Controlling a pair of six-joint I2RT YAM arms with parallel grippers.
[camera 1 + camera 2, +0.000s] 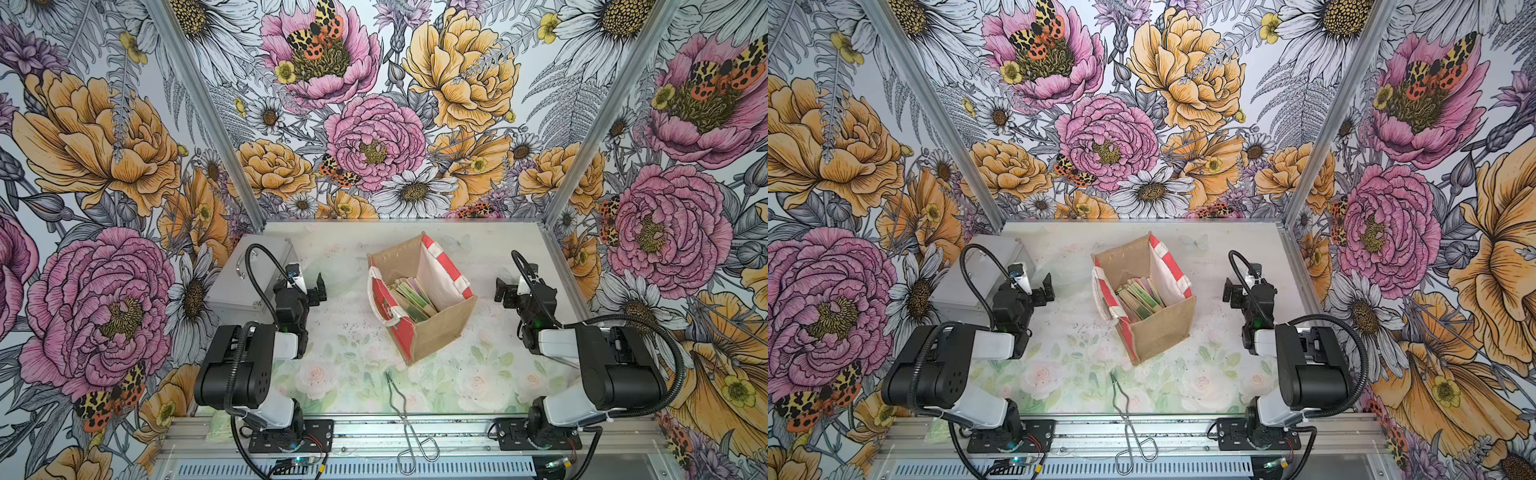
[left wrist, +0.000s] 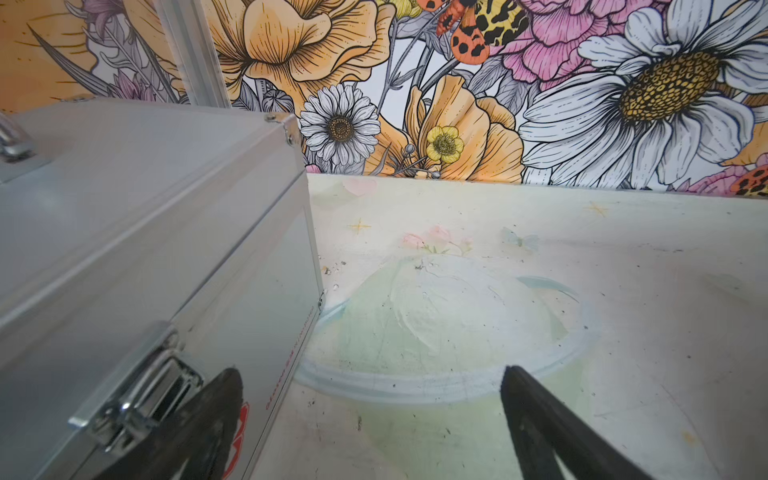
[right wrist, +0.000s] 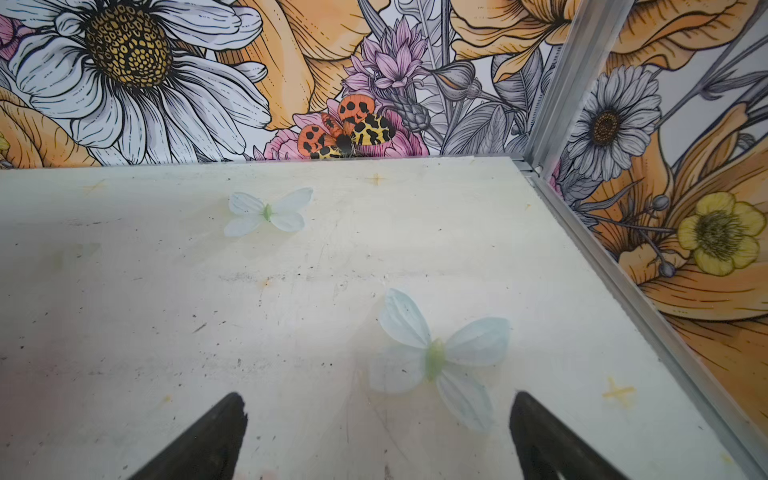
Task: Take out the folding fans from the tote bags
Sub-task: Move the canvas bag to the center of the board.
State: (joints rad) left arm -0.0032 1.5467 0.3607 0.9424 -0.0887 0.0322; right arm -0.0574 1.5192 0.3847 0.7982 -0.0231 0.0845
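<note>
In both top views the tote bag stands open in the middle of the table. It is tan jute with red-and-white striped panels and a white lining. Several closed folding fans with green and pink leaves lie stacked inside it. My left gripper hovers open to the left of the bag, with nothing between its fingers. On the bag's right, my right gripper is open and empty too. Neither wrist view shows the bag.
A grey metal case sits at the back left, close beside my left gripper. Metal tongs lie near the front edge, in front of the bag. Floral walls and aluminium posts enclose the table.
</note>
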